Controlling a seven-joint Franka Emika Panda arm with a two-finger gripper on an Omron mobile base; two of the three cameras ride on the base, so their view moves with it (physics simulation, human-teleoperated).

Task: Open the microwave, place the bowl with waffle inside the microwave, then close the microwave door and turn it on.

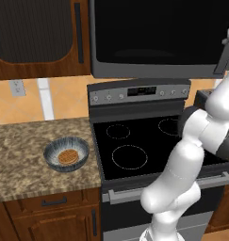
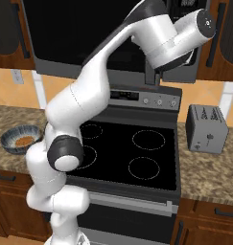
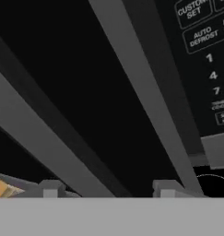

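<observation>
The microwave (image 1: 153, 37) hangs above the stove with its black glass door (image 2: 65, 33) slightly ajar. My gripper (image 3: 109, 186) is raised to the door's right side. Its fingertips (image 3: 51, 186) stand apart, and the grey door handle (image 3: 145, 92) runs down toward the right tip, with nothing clearly clamped. The button panel (image 3: 205, 55) lies just right of the handle. On the granite counter left of the stove sits the blue-grey striped bowl (image 1: 52, 153) with the orange-brown waffle (image 1: 68, 156) in it. The bowl (image 2: 10, 136) and waffle (image 2: 25, 141) also show at the left edge of the right base view.
A black stove top (image 1: 134, 141) with burner rings lies below the microwave, and its control panel (image 1: 139, 92) rises behind. A grey toaster (image 2: 206, 129) stands on the counter to the right. Brown wall cabinets (image 1: 36, 37) flank the microwave. My white arm (image 2: 84, 110) rises over the stove.
</observation>
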